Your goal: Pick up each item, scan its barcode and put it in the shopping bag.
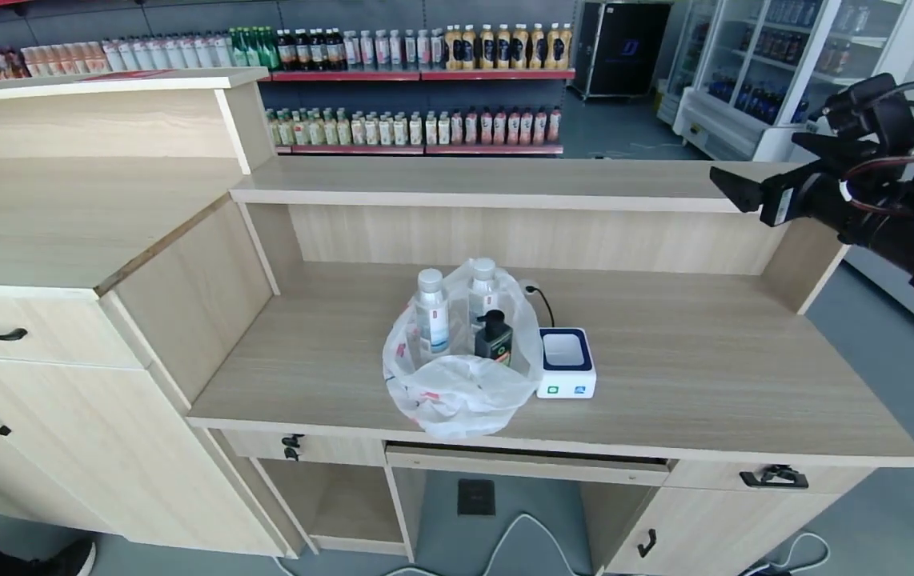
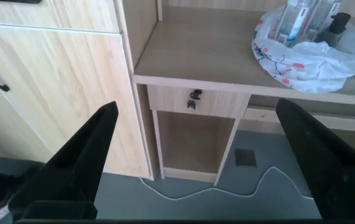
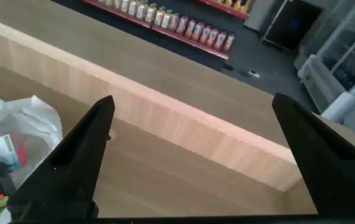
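- Bottles (image 1: 431, 316) stand in the shopping bag (image 1: 457, 392), scanner (image 1: 567, 364) at its three o'clock; packing looks done.
- Left gripper (image 2: 196, 168) and right gripper (image 3: 193, 162): spread wide, empty, held clear.

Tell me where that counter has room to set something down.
The counter is bare right of the scanner, to its end, and left of the bag, to the cabinet wall. Crowded: the middle, bag beside scanner.

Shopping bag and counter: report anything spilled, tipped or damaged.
Nothing stands out. The shopping bag sits open on the counter with two clear bottles and a dark pump bottle upright inside. The scanner sits flat beside it, with no spill visible.
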Controlling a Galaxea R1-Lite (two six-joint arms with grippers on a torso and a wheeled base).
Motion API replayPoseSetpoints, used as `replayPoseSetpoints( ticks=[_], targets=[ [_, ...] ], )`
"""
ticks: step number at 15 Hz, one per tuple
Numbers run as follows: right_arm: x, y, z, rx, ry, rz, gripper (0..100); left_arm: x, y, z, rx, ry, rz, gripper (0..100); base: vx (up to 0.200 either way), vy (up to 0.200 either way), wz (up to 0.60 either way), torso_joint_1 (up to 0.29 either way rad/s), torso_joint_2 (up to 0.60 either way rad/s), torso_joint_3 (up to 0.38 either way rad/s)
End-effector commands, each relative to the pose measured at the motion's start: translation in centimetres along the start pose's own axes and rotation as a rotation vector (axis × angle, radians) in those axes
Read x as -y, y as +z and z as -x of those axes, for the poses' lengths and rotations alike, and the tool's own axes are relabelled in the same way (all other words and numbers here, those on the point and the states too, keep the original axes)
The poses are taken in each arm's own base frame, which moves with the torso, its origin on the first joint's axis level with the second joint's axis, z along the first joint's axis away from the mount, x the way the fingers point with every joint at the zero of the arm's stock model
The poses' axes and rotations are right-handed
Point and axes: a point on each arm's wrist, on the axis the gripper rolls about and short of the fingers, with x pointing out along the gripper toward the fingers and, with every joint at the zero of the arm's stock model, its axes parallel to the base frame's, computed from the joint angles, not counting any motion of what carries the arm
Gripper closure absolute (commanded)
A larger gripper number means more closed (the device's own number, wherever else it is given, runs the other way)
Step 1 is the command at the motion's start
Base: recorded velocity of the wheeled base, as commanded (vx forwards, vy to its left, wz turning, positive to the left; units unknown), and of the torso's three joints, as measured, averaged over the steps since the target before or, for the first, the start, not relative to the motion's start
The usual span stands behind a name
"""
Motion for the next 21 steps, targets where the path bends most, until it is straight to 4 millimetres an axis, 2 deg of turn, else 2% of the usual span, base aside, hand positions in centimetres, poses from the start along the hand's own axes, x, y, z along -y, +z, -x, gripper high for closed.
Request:
replayPoseSetpoints(
  ticks=[1,3,4,5,7,8,12,14,15,16,17,19,21],
  targets=[
    [3.2,3.9,2.3,-0.025,-0.176,-0.025,0,0.0,0.0,0.0,0.000,0.001,0.000,0,0.000,0.000,-0.60,0.159,-0.35,-0.183],
    [3.9,2.9,4.5,-0.184,-0.282,-0.072,0,0.0,0.0,0.0,0.000,0.001,0.000,0,0.000,0.000,-0.60,0.076,-0.18,-0.093],
    [3.9,2.6,4.9,-0.204,-0.285,-0.080,0,0.0,0.0,0.0,0.000,0.001,0.000,0,0.000,0.000,-0.60,0.017,-0.03,-0.022],
    [3.6,0.6,7.6,-0.284,-0.284,-0.124,0,0.0,0.0,0.0,0.000,0.001,0.000,0,0.000,0.000,0.00,0.000,0.00,0.000],
    [1.9,-1.1,11.4,-0.347,-0.263,-0.146,0,0.0,0.0,0.0,0.000,0.001,0.000,0,0.000,0.000,0.00,0.000,0.00,0.000],
    [-0.3,-2.4,15.8,-0.408,-0.256,-0.173,0,0.0,0.0,0.0,0.000,0.001,0.000,0,0.000,0.000,0.00,0.000,0.00,0.000],
    [-7.5,-6.2,28.2,-0.498,-0.185,-0.215,0,0.0,0.0,0.0,0.000,0.001,0.000,0,0.000,0.000,0.00,0.000,0.00,0.000],
    [-8.9,-5.9,31.8,-0.446,-0.166,-0.262,0,0.0,0.0,0.0,0.000,0.001,0.000,0,0.000,0.000,0.00,0.000,0.00,0.000],
    [-9.3,-6.0,32.5,-0.443,-0.148,-0.272,0,0.0,0.0,0.0,0.000,0.001,0.000,0,0.000,0.000,0.00,0.000,0.00,0.000],
    [-10.6,-6.9,35.6,-0.445,-0.097,-0.293,0,0.0,0.0,0.0,0.000,0.001,0.000,0,0.000,0.000,0.00,0.000,0.00,0.000],
    [-11.4,-7.9,37.7,-0.439,-0.124,-0.332,0,0.0,0.0,0.0,0.000,0.001,0.000,0,0.000,0.000,0.00,0.000,0.00,0.000],
    [-11.6,-7.8,39.0,-0.271,-0.133,-0.317,0,0.0,0.0,0.0,0.000,0.001,0.000,0,0.000,0.000,0.00,0.000,0.00,0.000],
    [-11.7,-7.8,39.1,-0.263,-0.153,-0.334,0,0.0,0.0,0.0,0.000,0.001,0.000,0,0.000,0.000,0.00,0.000,0.00,0.000]
  ],
)
